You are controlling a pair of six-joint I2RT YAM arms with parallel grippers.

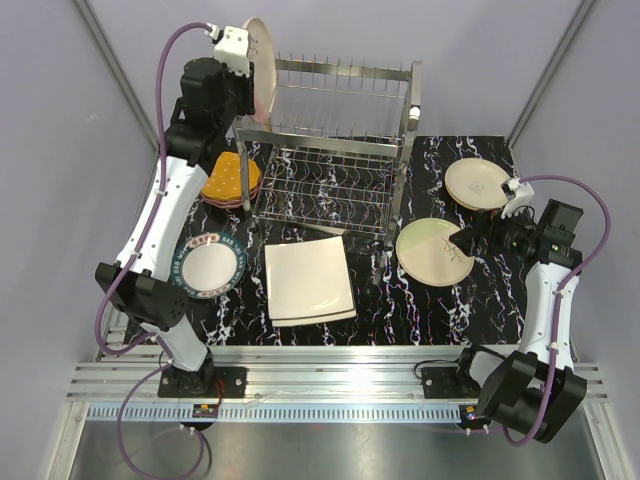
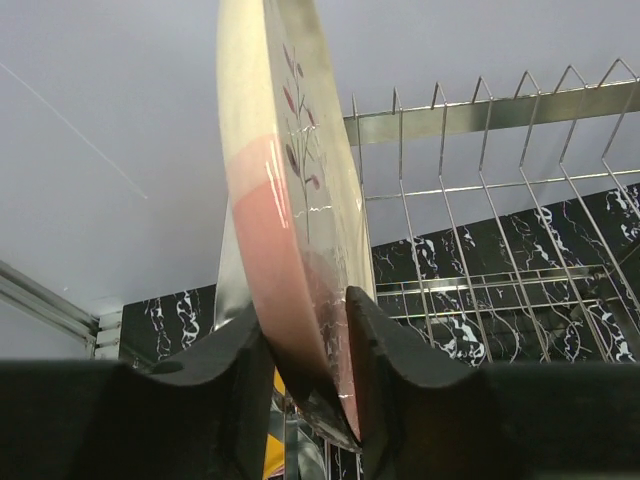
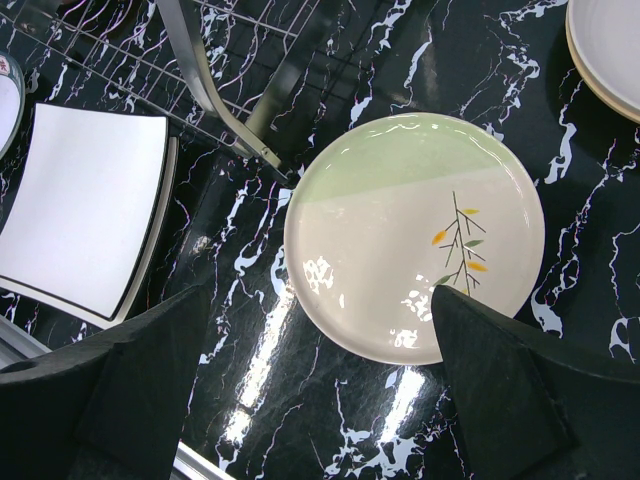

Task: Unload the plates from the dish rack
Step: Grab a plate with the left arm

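My left gripper [image 1: 240, 60] [image 2: 310, 370] is shut on the lower rim of a pink-and-cream plate [image 1: 258, 65] [image 2: 290, 200]. It holds the plate upright at the upper left corner of the chrome dish rack [image 1: 340, 72] [image 2: 480, 115], beside the top tier's pegs. No other plate shows in the rack. My right gripper [image 1: 480, 232] [image 3: 320, 390] hangs open well above the table, at the near edge of a green-and-cream plate [image 1: 432, 252] [image 3: 415, 235] that lies flat, with nothing between its fingers.
On the black marble mat lie a stack of square cream plates [image 1: 308, 282] [image 3: 80, 210], a white plate with a dark patterned rim [image 1: 210, 266], an orange plate on a maroon one [image 1: 230, 178], and round cream plates [image 1: 477, 184] [image 3: 610, 50].
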